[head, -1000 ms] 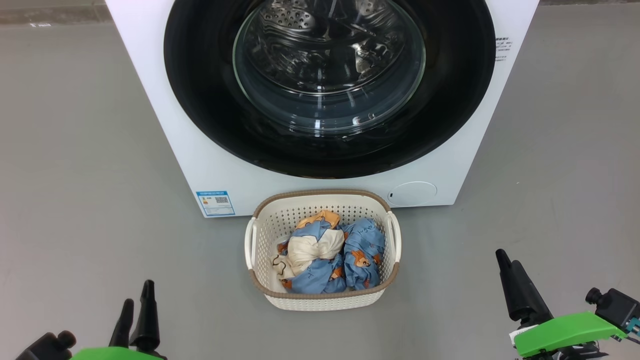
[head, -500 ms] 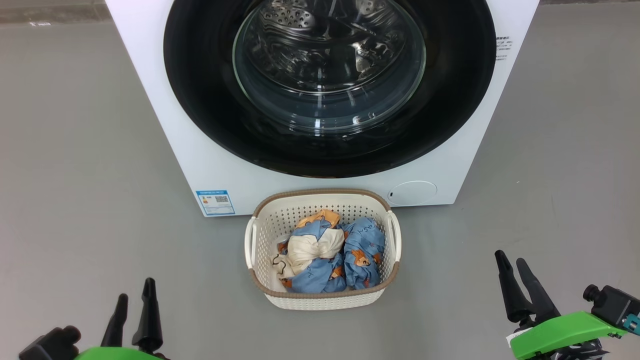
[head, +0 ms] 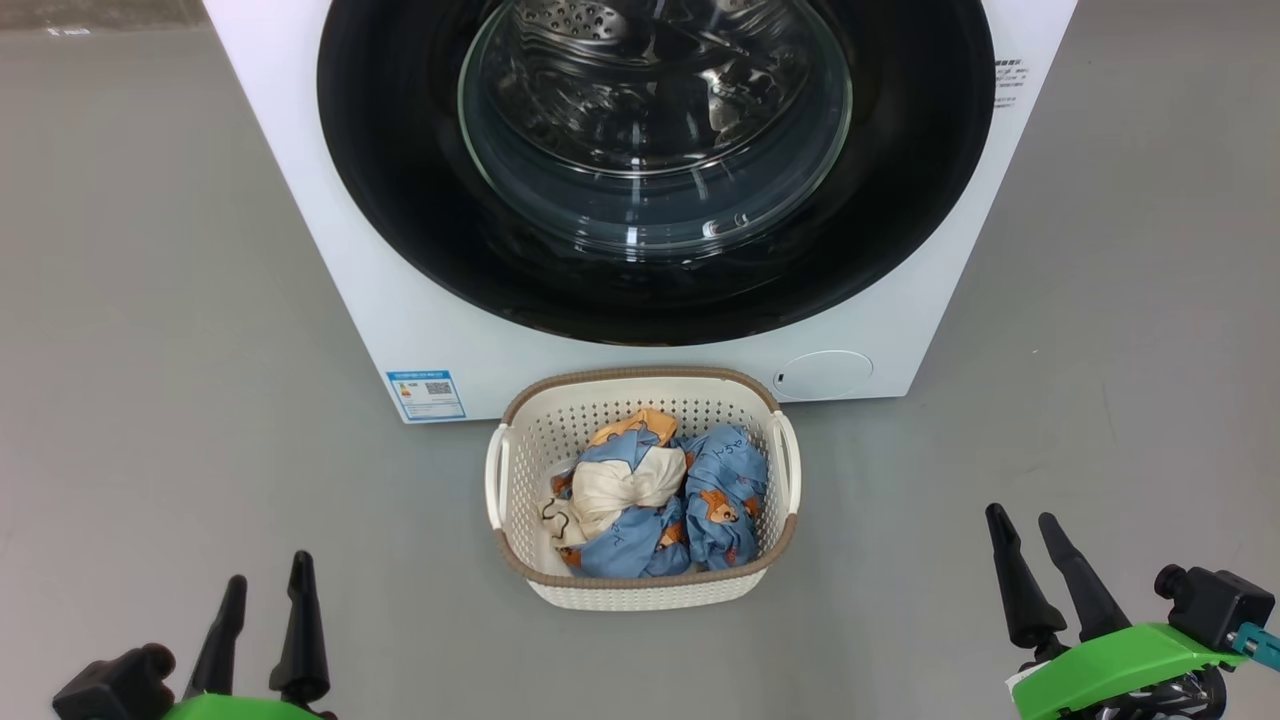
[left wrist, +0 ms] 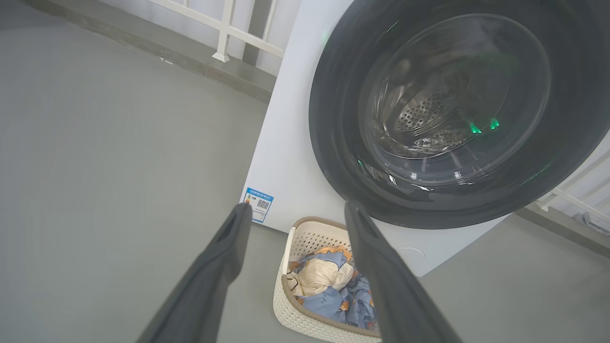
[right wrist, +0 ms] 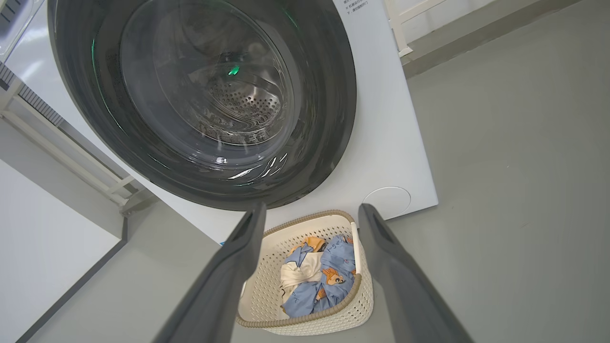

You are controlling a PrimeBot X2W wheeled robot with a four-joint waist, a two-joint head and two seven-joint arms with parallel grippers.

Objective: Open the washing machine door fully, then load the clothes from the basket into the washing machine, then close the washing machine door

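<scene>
The white washing machine (head: 330, 250) stands ahead with its round black-rimmed door (head: 400, 200) shut flat against its front, the glass bowl showing the steel drum. On the floor just before it sits the cream basket (head: 640, 590) holding the blue bear-print clothes (head: 660, 500). My left gripper (head: 265, 565) is open at the lower left and my right gripper (head: 1020, 515) is open at the lower right. Both are empty and well short of the basket. The wrist views show the door (left wrist: 333, 143) (right wrist: 329, 119), the basket (left wrist: 295, 314) (right wrist: 271, 286) and the clothes (left wrist: 324, 281) (right wrist: 319, 276) beyond open fingers.
Grey floor lies on both sides of the machine. A blue label sticker (head: 426, 394) and a round cover (head: 825, 373) sit low on its front. A white railing (left wrist: 224, 33) on a kerb stands behind the machine, and a white wall (right wrist: 43, 247) shows beside it.
The head view has shifted slightly, so machine and basket sit a little higher. The right gripper's two fingers now show apart, and both grippers are at about the same place in view.
</scene>
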